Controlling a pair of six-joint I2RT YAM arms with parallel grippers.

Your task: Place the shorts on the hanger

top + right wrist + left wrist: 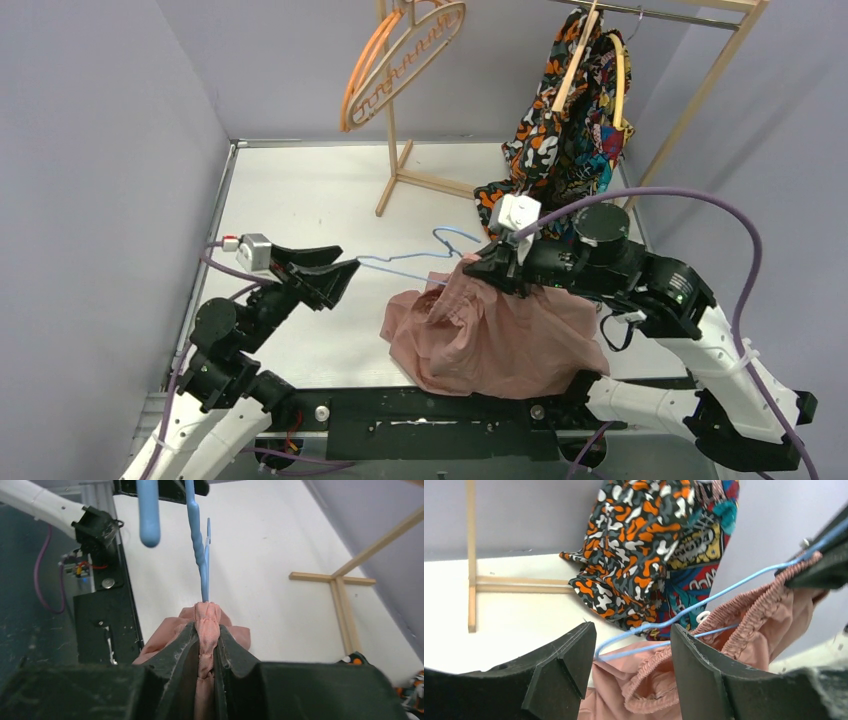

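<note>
The dusty-pink shorts (500,340) lie bunched at the near middle of the table, with the waistband lifted. My right gripper (478,262) is shut on the gathered waistband (206,614), where the light-blue wire hanger (372,262) also meets the fabric. In the right wrist view the hanger's wire (201,555) rises straight out of the pinched band. My left gripper (348,260) is open. In its wrist view the hanger's corner (600,650) sits between the fingers (559,670) without being pinched. The wire (734,588) runs through the waistband (749,610).
A multicoloured patterned garment (565,120) hangs on the wooden rack (392,150) at the back right and drapes onto the table. An orange hanger (365,75) and a pale wooden hanger (430,45) hang at the back. The black base plate (430,410) lines the near edge.
</note>
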